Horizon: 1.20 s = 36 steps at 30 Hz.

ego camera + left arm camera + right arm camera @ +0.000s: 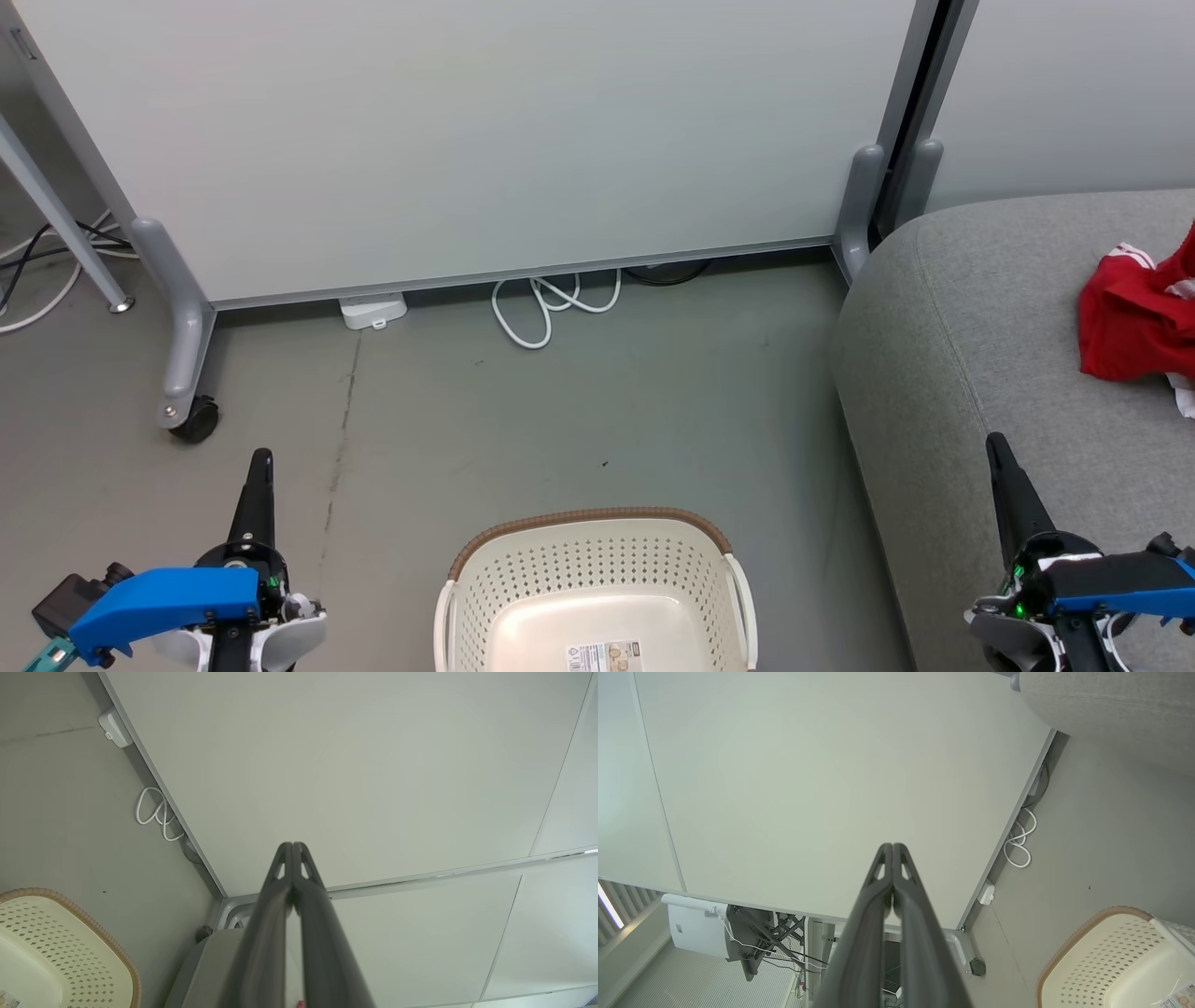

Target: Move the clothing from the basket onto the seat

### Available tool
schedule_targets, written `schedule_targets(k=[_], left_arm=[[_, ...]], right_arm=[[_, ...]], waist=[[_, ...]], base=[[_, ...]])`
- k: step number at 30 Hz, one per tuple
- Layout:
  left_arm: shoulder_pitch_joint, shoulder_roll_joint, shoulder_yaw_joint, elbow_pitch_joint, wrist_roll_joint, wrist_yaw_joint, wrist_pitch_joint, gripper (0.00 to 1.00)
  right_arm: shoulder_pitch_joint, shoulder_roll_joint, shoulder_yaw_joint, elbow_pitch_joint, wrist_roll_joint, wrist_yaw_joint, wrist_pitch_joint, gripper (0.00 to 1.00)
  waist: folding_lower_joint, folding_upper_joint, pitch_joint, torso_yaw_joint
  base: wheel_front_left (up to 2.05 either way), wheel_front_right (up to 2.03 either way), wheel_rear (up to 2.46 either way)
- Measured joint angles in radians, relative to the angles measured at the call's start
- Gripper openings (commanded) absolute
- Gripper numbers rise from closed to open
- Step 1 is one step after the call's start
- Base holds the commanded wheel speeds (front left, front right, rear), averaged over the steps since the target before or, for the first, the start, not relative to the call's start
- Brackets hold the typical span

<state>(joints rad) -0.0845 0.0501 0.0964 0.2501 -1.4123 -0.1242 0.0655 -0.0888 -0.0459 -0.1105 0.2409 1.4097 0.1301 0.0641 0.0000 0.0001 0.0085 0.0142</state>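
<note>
The cream basket (597, 541) with a brown rim stands on the floor at bottom centre, nothing showing inside but a label sticker. It also shows as the basket (70, 952) and the basket (1101, 961) in the wrist views. Red clothing (1134, 317) with white trim lies bunched on the grey seat (962, 373) at the right edge. My left gripper (262, 455) is shut and empty, left of the basket. My right gripper (995, 439) is shut and empty, over the seat's front part. The left gripper (292, 844) and the right gripper (893, 845) point at the partition.
A pale partition panel (467, 140) on wheeled grey feet (191, 411) stands behind the basket. A white cable loop (551, 308) and a white power block (373, 310) lie on the floor at its base. More cables (37, 271) trail at far left.
</note>
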Motion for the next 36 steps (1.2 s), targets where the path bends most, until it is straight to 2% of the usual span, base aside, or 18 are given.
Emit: schedule_targets(k=[27, 36], left_arm=[[-0.018, 0.0, 0.017, -0.003, -0.199, -0.005, 0.049, 0.0], [-0.019, 0.0, 0.017, -0.003, -0.199, -0.005, 0.049, 0.0]], right_arm=[[-0.012, -0.001, -0.003, 0.003, 0.201, 0.0, 0.05, 0.0], [-0.013, -0.001, -0.003, 0.003, 0.202, 0.0, 0.05, 0.0]], waist=[[0.0, 0.0, -0.005, -0.014], [0.0, 0.0, -0.005, -0.014]], base=[[0.0, 0.0, 0.0], [0.0, 0.0, 0.0]])
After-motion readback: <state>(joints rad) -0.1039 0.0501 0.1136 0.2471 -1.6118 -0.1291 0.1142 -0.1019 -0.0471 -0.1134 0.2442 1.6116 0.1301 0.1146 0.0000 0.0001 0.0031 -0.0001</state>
